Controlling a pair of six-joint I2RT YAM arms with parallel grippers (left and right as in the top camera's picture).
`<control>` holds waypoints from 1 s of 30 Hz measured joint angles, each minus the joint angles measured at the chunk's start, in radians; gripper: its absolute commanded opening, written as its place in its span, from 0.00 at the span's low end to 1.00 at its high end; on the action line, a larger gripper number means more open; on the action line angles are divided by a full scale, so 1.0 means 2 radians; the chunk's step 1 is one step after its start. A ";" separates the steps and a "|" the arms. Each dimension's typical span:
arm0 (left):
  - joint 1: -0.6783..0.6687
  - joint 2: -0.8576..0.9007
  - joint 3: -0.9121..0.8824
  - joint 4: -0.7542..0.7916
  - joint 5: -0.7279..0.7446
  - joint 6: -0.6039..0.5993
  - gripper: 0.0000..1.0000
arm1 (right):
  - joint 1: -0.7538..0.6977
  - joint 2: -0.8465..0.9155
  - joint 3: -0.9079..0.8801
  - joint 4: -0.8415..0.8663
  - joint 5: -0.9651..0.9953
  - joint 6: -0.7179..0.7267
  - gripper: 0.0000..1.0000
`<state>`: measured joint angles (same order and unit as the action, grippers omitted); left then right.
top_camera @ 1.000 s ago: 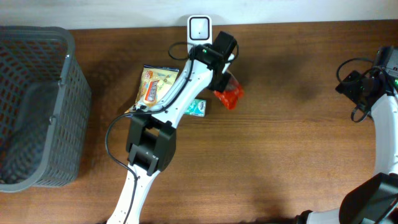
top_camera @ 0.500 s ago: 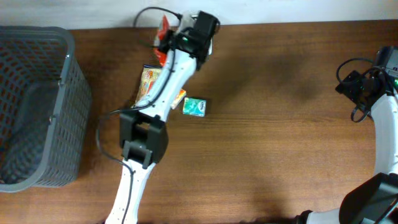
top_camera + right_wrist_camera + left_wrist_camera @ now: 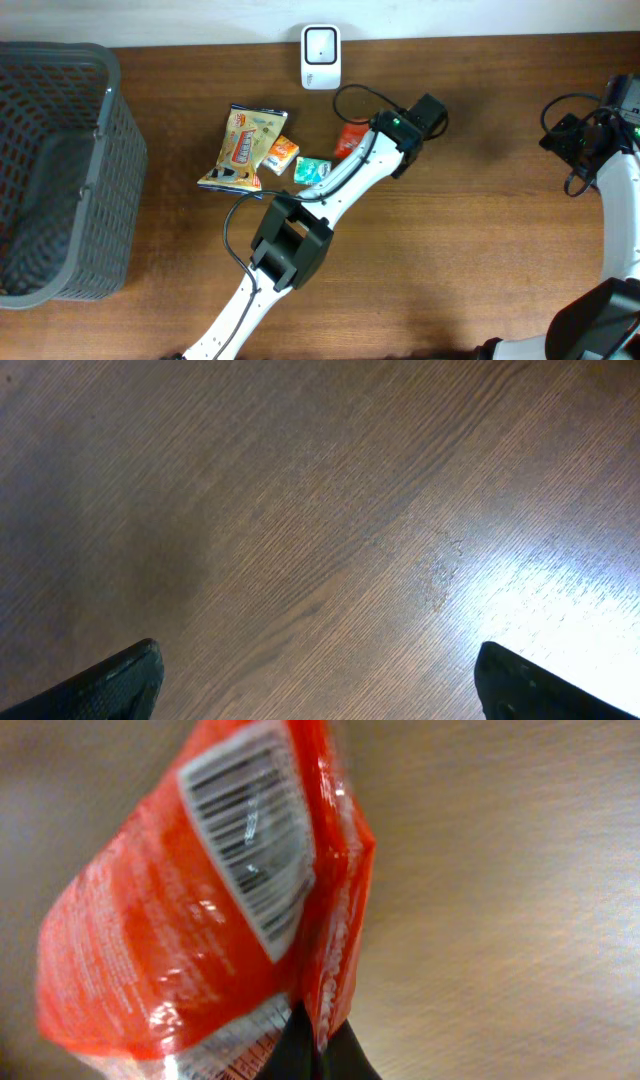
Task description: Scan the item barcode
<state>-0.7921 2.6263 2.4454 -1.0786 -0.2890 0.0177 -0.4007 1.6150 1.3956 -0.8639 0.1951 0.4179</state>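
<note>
On the bench [image 3: 480, 250], a basket [image 3: 60, 170] sits at the left end and a scanner [image 3: 320, 44] at the far edge. Nearer than the scanner, left to right, are a snack bag [image 3: 245, 148], small packet [image 3: 281, 154], carton [image 3: 312, 171] and pouch [image 3: 350, 138].

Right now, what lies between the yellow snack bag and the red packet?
Seen from overhead: a small orange packet and a green packet, between the yellow snack bag and the red packet.

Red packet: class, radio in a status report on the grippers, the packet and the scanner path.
Left gripper shut on red packet, barcode showing. Right gripper open, empty. Scanner beyond packet, nothing between.
</note>
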 measured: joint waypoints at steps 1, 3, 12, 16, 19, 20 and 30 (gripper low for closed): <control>-0.005 0.000 0.010 -0.007 0.058 -0.005 0.32 | 0.000 0.000 0.000 0.000 0.000 0.000 0.98; -0.017 0.001 0.043 -0.033 0.133 -0.010 0.36 | 0.000 0.000 0.000 0.000 0.000 0.000 0.98; 0.059 0.012 0.218 -0.096 0.152 -0.046 0.00 | 0.000 0.000 0.000 0.000 0.000 0.000 0.98; 0.062 0.077 0.215 -0.096 0.163 -0.077 0.00 | 0.000 0.000 0.000 0.000 -0.001 0.000 0.98; 0.054 0.101 0.213 -0.101 0.140 -0.081 0.00 | 0.000 0.000 0.000 0.000 -0.001 0.000 0.98; 0.053 0.101 0.214 -0.108 0.111 -0.081 0.00 | 0.000 0.000 0.000 0.000 -0.001 0.000 0.98; 0.057 0.080 0.249 -0.177 0.059 -0.135 0.00 | 0.000 0.000 0.000 0.000 -0.001 0.000 0.98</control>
<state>-0.6785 2.7857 2.9429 -1.4330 -0.1711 -0.2527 -0.4007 1.6150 1.3956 -0.8639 0.1925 0.4179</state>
